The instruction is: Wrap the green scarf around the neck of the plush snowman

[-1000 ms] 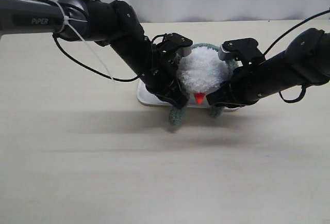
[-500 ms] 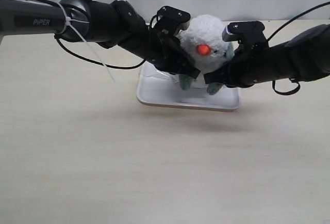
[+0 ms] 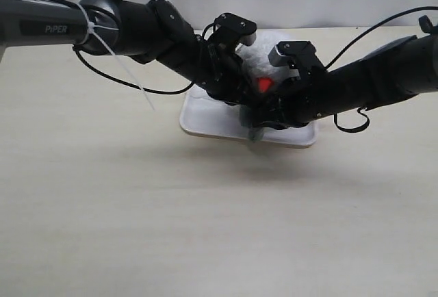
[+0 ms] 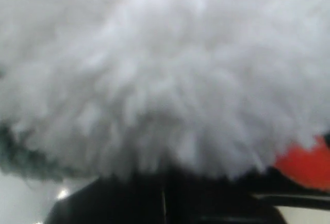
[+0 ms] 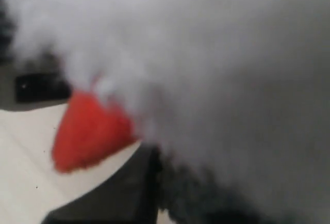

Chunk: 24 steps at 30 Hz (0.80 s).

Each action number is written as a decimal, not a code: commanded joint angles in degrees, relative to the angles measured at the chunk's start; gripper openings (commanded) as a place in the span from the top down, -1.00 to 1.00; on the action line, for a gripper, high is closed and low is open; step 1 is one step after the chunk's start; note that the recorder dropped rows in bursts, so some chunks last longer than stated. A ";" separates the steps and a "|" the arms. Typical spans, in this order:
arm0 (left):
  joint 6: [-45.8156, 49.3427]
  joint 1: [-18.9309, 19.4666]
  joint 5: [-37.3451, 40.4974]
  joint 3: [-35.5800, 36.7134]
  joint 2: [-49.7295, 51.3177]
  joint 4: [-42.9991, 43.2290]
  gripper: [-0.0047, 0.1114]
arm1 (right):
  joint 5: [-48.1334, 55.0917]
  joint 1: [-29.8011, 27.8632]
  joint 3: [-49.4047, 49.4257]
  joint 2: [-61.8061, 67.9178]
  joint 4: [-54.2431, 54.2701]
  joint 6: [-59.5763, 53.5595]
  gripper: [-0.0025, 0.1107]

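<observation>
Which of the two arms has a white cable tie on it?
The left arm: a white cable tie hangs from it beside the PIPER lettering. The right arm shows only a black cable.

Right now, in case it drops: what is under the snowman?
A tray, with a green scarf end hanging over its front edge. The arms hide much of the snowman and the tray's middle.

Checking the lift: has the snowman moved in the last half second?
Yes. The snowman has sunk back toward the tray, its nose lower and slightly left.
</observation>
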 commanded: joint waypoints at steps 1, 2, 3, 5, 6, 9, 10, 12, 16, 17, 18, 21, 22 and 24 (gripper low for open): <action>0.54 -0.81 2.63 -0.27 -0.17 1.91 0.63 | -0.76 0.03 -0.36 -0.45 1.16 -0.71 0.32; 0.54 -0.81 2.91 -0.27 -0.17 2.73 0.54 | -0.76 0.03 -0.36 -0.56 1.16 -0.71 0.25; 0.54 -0.81 3.22 -0.27 -0.17 3.19 0.42 | -0.65 0.03 -0.36 -0.78 1.16 -0.71 0.17; 0.54 -0.81 4.06 -0.27 -0.28 3.88 0.23 | 0.00 0.03 -0.36 -1.36 0.63 -0.71 0.06; 0.54 -0.81 4.54 -0.27 -0.40 3.87 0.14 | 0.90 0.03 -0.36 -1.69 0.50 -0.71 0.01; 0.44 -0.81 7.27 -0.27 -1.14 5.02 0.01 | 5.49 0.03 -0.36 -3.00 -1.28 -0.16 -0.06; -0.17 -0.81 8.17 -0.27 -1.56 6.19 0.01 | 6.14 0.03 -0.36 -3.46 -2.50 0.96 -0.06; -3.67 -0.81 10.12 -0.27 -2.23 10.08 0.01 | 6.40 0.03 -0.36 -4.05 -6.10 4.81 -0.06; -11.92 -0.81 13.48 -0.27 -2.82 19.79 0.01 | 7.22 0.03 -0.36 -4.15 -15.93 15.86 -0.06; -13.30 -0.81 14.06 -0.27 -2.82 21.16 0.01 | 7.53 0.03 -0.36 -4.15 -17.44 18.18 -0.06; -14.70 -0.81 14.64 -0.27 -2.82 22.10 0.01 | 7.65 0.03 -0.36 -4.15 -18.92 20.36 -0.06; -15.06 -0.81 15.90 -0.27 -2.82 21.99 0.01 | 7.65 0.03 -0.36 -4.15 -21.83 24.24 -0.06; -15.06 -0.81 16.20 -0.27 -2.90 21.99 0.01 | 7.65 0.03 -0.36 -4.15 -22.78 25.47 -0.08; -15.39 -0.81 16.18 -0.27 -2.90 21.99 0.01 | 8.07 0.03 -0.36 -4.15 -25.75 28.65 -0.17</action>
